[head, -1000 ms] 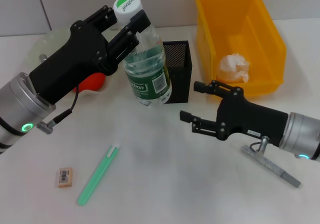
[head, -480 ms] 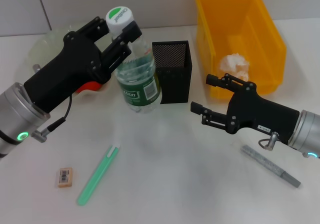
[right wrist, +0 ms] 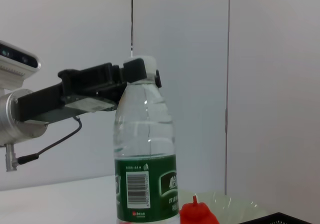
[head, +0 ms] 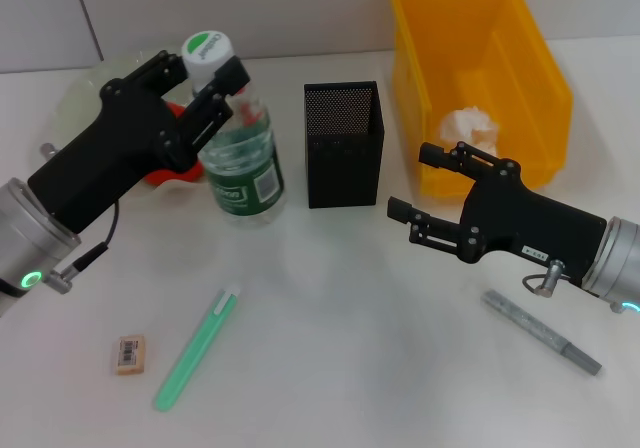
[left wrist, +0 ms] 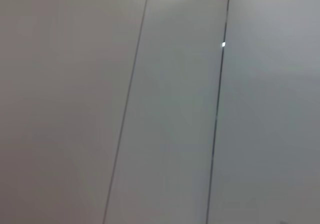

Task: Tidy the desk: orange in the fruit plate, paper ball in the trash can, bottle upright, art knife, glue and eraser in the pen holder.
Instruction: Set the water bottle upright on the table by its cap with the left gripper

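My left gripper [head: 208, 86] is shut on the neck of the clear bottle [head: 240, 168], just under its green-and-white cap. The bottle stands upright left of the black mesh pen holder [head: 343, 144]; the right wrist view shows the bottle [right wrist: 146, 159] upright with the left gripper [right wrist: 134, 77] on its neck. A red-orange orange [head: 163, 176] peeks out behind my left arm by the fruit plate [head: 82, 96]. The paper ball [head: 468, 130] lies in the yellow trash can [head: 520, 43]. My right gripper [head: 412, 181] hovers open right of the holder. The left wrist view shows only wall.
A green glue stick [head: 195, 348] and a small eraser [head: 130, 354] lie at the front left. The grey art knife [head: 543, 331] lies at the front right, beside my right arm. A wall stands behind the table.
My left gripper has carried the bottle left and down, away from the pen holder, bringing it upright. The right gripper has drawn back to the right.
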